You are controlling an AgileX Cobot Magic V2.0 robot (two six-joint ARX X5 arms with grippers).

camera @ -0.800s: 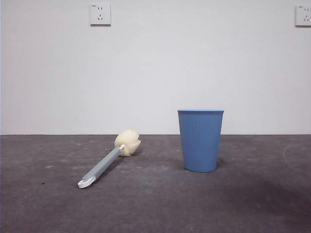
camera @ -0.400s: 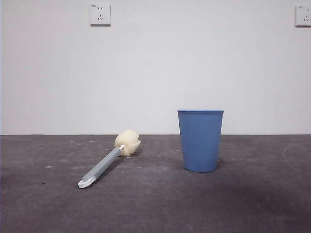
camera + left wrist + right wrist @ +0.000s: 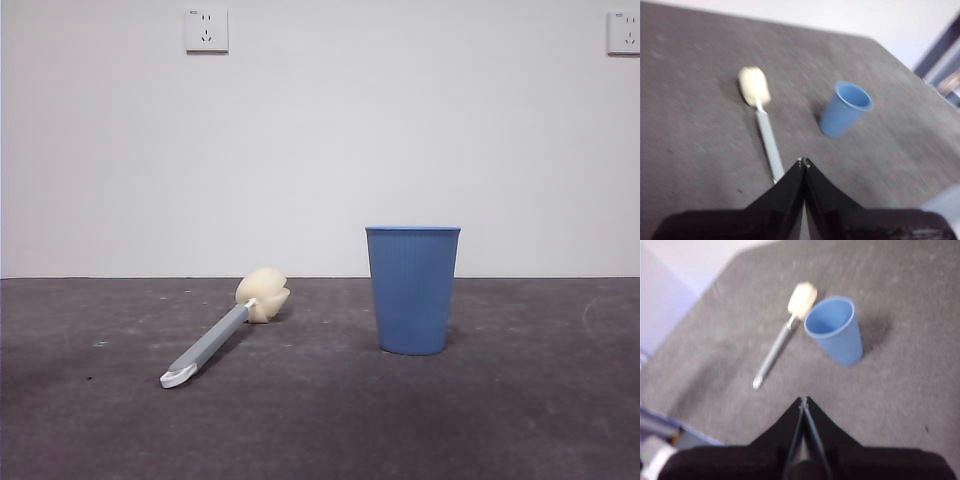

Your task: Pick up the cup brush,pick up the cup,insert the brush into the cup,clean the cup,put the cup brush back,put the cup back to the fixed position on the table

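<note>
Brush (image 3: 222, 334) and cup (image 3: 412, 289) on table (image 3: 520, 420), apart, no writing seen.
Cup upright; brush flat. Left gripper (image 3: 803, 162) & right gripper (image 3: 803, 401) both closed, empty, above the table. White wall, 2 sockets (image 3: 206, 30).

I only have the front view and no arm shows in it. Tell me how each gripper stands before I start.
Observer: The left gripper is shut, hanging above the dark grey table over the looped end of the grey-handled, sponge-headed cup brush.
Operator: Now the right.
Observer: The right gripper is shut too, hanging apart from the light blue ribbed plastic cup.
Operator: Check inside the cup.
Observer: The right wrist view shows nothing inside it, though the picture is blurred.
</note>
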